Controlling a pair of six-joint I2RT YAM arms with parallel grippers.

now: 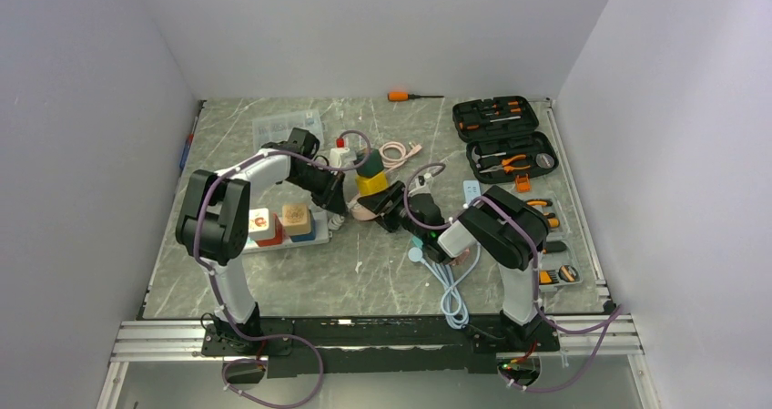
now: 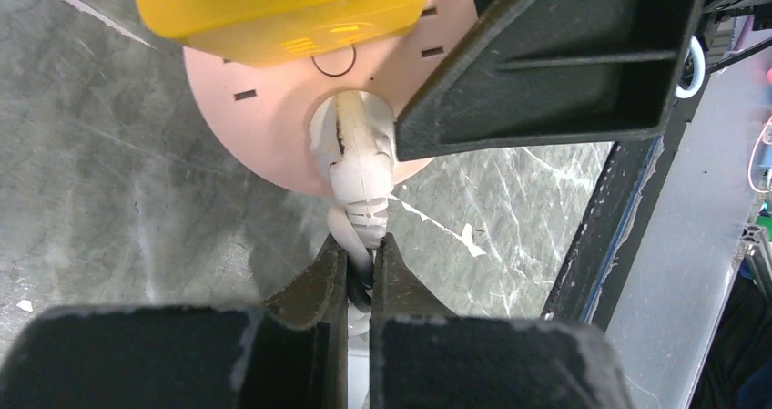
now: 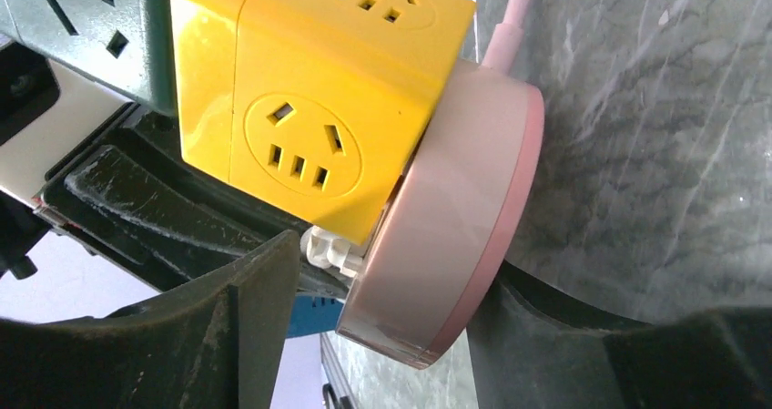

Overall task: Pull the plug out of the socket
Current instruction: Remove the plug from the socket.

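The socket is a yellow cube (image 1: pixel 370 183) under a green one, on a round pink base (image 2: pixel 273 108), tilted up off the table. A white plug (image 2: pixel 357 149) sits in the pink base, its cord running back from it. My left gripper (image 2: pixel 361 245) is shut on the cord just behind the plug; in the top view it (image 1: pixel 335 199) is left of the socket. My right gripper (image 3: pixel 396 263) straddles the pink base (image 3: pixel 455 209) edge-on, one finger at each face, and is opening. The plug (image 3: pixel 330 250) shows beside its left finger.
An open black tool case (image 1: pixel 505 136) and a tool tray (image 1: pixel 551 245) lie at the right. An orange screwdriver (image 1: pixel 405 96) lies at the back. A clear box (image 1: pixel 287 127), a tray of blocks (image 1: pixel 278 225), a pink cable (image 1: pixel 396 152) and a pale cable (image 1: pixel 446 291) surround the socket.
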